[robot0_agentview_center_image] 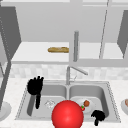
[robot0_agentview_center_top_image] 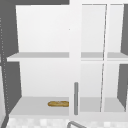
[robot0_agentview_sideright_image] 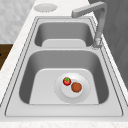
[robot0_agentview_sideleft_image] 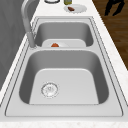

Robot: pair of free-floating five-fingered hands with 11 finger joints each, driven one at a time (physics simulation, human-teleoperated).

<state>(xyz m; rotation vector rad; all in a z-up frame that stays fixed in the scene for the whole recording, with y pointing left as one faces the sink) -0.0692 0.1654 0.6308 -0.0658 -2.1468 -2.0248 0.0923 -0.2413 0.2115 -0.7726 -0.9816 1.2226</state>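
My left hand (robot0_agentview_center_image: pixel 35 86) hovers over the left basin (robot0_agentview_center_image: pixel 46 100) of the steel sink, its fingers straight and pointing up, holding nothing. My right hand (robot0_agentview_center_image: pixel 98 116) hangs low at the sink's front right corner, just off the counter's front edge. In the left side view this right hand (robot0_agentview_sideleft_image: pixel 113 6) has its fingers drooping loosely, empty. A large red ball (robot0_agentview_center_image: pixel 67 115) sits at the front, between the hands. A white plate (robot0_agentview_sideright_image: pixel 72 87) in the right basin carries a small tomato (robot0_agentview_sideright_image: pixel 66 81) and a brown round piece (robot0_agentview_sideright_image: pixel 76 87).
The faucet (robot0_agentview_center_image: pixel 68 73) rises behind the divider, spout toward the right basin. A baguette (robot0_agentview_center_top_image: pixel 58 103) lies on the open cabinet's lower shelf. One plate (robot0_agentview_center_image: pixel 3 110) rests on the left counter, another with food (robot0_agentview_sideleft_image: pixel 75 8) on the right counter beside a jar (robot0_agentview_sideleft_image: pixel 67 2).
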